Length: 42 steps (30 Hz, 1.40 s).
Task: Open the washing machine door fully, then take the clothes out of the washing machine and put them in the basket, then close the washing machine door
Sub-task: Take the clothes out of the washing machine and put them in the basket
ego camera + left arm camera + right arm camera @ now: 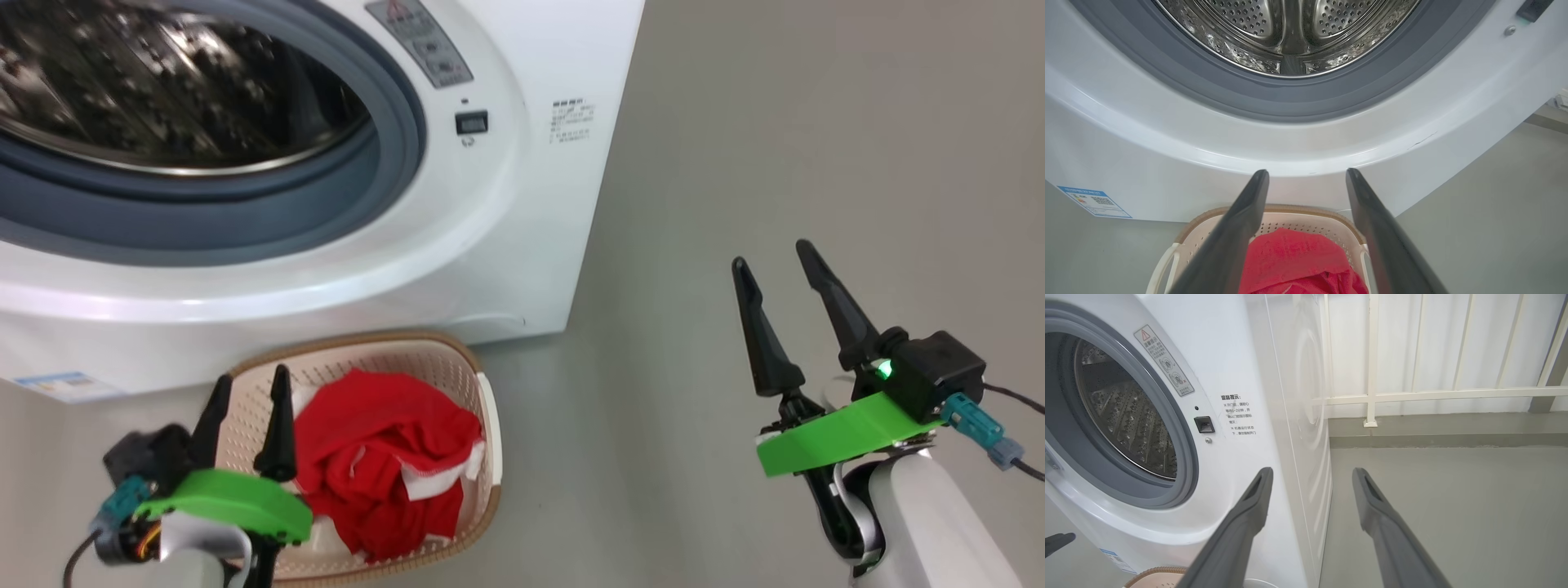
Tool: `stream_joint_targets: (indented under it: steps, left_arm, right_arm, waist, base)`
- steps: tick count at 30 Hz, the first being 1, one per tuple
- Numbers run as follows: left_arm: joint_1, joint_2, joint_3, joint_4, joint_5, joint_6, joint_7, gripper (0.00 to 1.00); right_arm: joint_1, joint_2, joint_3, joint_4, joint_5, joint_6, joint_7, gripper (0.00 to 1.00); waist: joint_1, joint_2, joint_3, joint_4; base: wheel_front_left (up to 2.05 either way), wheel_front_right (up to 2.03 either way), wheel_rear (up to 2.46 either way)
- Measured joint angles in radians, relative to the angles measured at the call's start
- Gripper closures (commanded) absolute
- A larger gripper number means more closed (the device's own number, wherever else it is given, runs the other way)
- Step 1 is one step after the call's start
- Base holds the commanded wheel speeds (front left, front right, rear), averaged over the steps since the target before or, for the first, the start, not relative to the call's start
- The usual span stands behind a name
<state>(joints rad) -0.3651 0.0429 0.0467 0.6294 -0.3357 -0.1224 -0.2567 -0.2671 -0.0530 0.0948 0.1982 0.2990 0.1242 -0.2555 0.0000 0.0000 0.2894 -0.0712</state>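
- A warning label (1164, 361) with a red triangle is seen on the front of the washing machine (506, 245), up and to the right of the round opening. Its small pictograms are too fine to be read.
- A block of Chinese print (1239, 414) is set in several lines near the front's right edge. It is too small to be read with certainty.
- A small black latch socket (1204, 424) is placed between the print and the grey rubber ring (1306, 106).
- A blue-edged sticker (1094, 201) carrying a square code is stuck low on the left of the front. Its text cannot be read.
- The perforated steel drum (1286, 32) is exposed through the open mouth.
- The clothes (384, 457), red with white trim, are heaped in the basket (490, 441).
- The basket is set on the floor (735, 122) under the bulge of the machine's front. Whether its far rim touches the machine cannot be told.
- The left tool (253, 376) is held over the basket's left part with its fingers spread wide, and nothing is gripped.
- The right tool (771, 254) is held over the grey floor, well apart from the machine's right corner. Its fingers are parted and nothing is held.
- Open floor is seen to the right of the machine's side edge, bounded at the back by a low step and a white railing (1372, 396).
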Motion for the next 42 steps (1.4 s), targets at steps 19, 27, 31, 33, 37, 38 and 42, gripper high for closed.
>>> stream_joint_targets:
  steps: [19,27,31,33,37,38,42]
  left_arm:
    - [0.332,-0.004,0.036,-0.464,0.027,0.000,0.000,0.00]
    - [0.411,-0.004,0.039,-0.504,0.026,0.000,0.000,0.00]
    - [0.434,-0.004,0.043,-0.516,0.039,0.000,0.000,0.00]
    - [0.445,-0.003,0.045,-0.516,0.049,0.000,0.000,0.00]
    - [0.449,-0.003,0.049,-0.516,0.063,0.000,0.000,0.00]
    - [0.449,-0.003,0.051,-0.516,0.063,0.000,0.000,0.00]
    - [0.449,-0.003,0.058,-0.515,0.074,0.000,0.000,0.00]
  right_arm:
    - [0.095,0.000,0.011,0.049,-0.001,0.000,0.000,0.00]
    - [0.128,0.001,0.011,0.054,-0.001,0.000,0.000,0.00]
    - [0.141,0.001,0.010,0.053,-0.008,0.000,0.000,0.00]
    - [0.146,0.001,0.010,0.053,-0.009,0.000,0.000,0.00]
    - [0.146,0.001,0.010,0.053,-0.009,0.000,0.000,0.00]
    - [0.146,0.001,0.010,0.053,-0.009,0.000,0.000,0.00]
    - [0.146,0.001,0.011,0.053,-0.009,0.000,0.000,0.00]
  waist:
    - [0.0000,0.0000,-0.226,0.004]
    - [0.0001,0.0000,-0.281,-0.002]
    - [0.0000,0.0000,-0.296,-0.002]
    - [0.0000,0.0000,-0.301,-0.002]
    - [0.0000,0.0000,-0.306,-0.003]
    - [0.0000,0.0000,-0.306,-0.003]
    - [0.0000,0.0000,-0.307,-0.006]
  base:
    - [0.00,0.00,0.00]
    - [0.00,0.00,0.00]
    - [0.00,0.00,0.00]
    - [0.00,0.00,0.00]
    - [0.00,0.00,0.00]
    - [0.00,0.00,0.00]
    - [0.00,0.00,0.00]
